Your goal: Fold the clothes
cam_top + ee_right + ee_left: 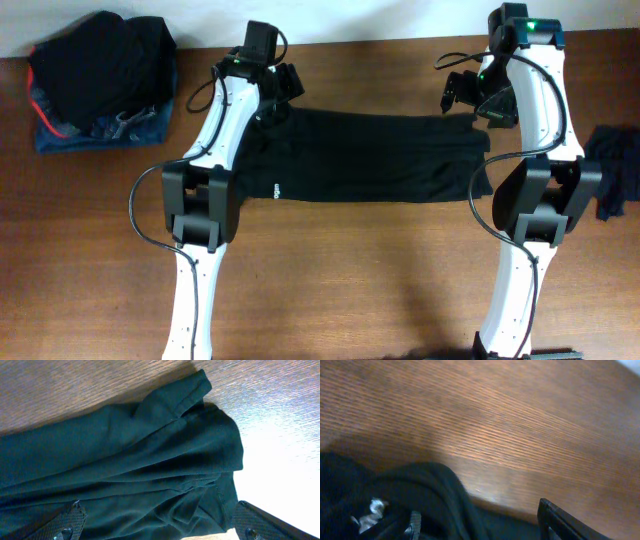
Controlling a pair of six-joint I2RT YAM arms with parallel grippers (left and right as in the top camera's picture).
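The clothes [370,155], a black T-shirt, lie as a long flat band across the middle of the table, with a small white logo [274,188] near the left end. My left gripper [285,85] hovers at the shirt's far left corner. In the left wrist view it [485,530] is open, with black fabric [435,505] under and between its fingers. My right gripper [462,95] is at the shirt's far right end. In the right wrist view it [160,527] stands wide open over the rumpled sleeve end of the shirt [150,460], gripping nothing.
A heap of dark clothes [100,80] sits on a blue piece at the back left corner. Another dark cloth [615,170] lies at the right edge. Bare wooden table [350,280] stretches in front of the shirt between the two arm bases.
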